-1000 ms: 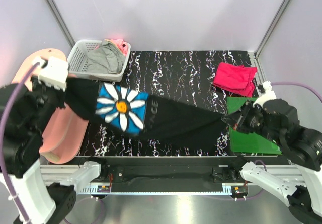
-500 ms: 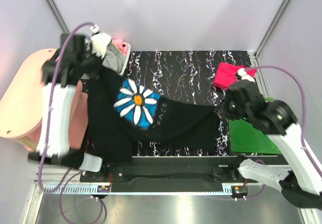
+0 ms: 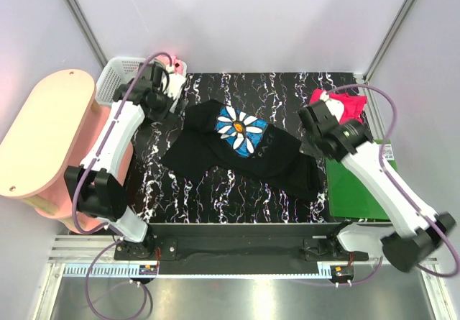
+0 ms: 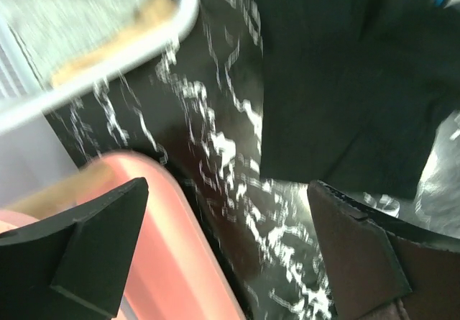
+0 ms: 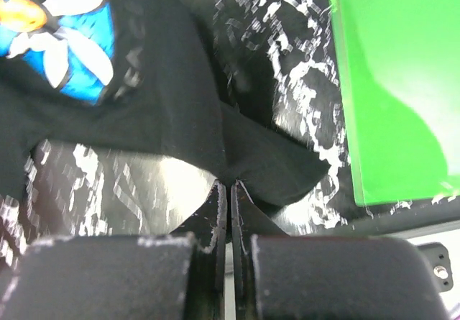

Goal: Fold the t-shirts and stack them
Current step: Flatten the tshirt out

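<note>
The black t-shirt (image 3: 237, 151) with the daisy print (image 3: 242, 129) lies rumpled across the middle of the black marbled table. My right gripper (image 3: 309, 134) is shut on its right-hand edge; in the right wrist view the gripper (image 5: 228, 185) pinches a peak of black cloth (image 5: 180, 104). My left gripper (image 3: 175, 96) hangs open just left of the shirt's left end, holding nothing. In the left wrist view the fingers (image 4: 93, 252) stand wide apart, with the shirt (image 4: 345, 83) lying beyond them. The crimson-pink t-shirt (image 3: 350, 104) lies folded at the back right, partly behind my right arm.
A white lattice basket (image 3: 118, 75) with grey cloth sits at the back left, partly behind my left arm. A pink tiered shelf (image 3: 43, 140) stands off the table's left side. A green board (image 3: 359, 187) lies flat at the right front.
The left gripper has opened and let go of the black shirt. Both arms came down toward the table. The stretched shirt has dropped onto the table.
</note>
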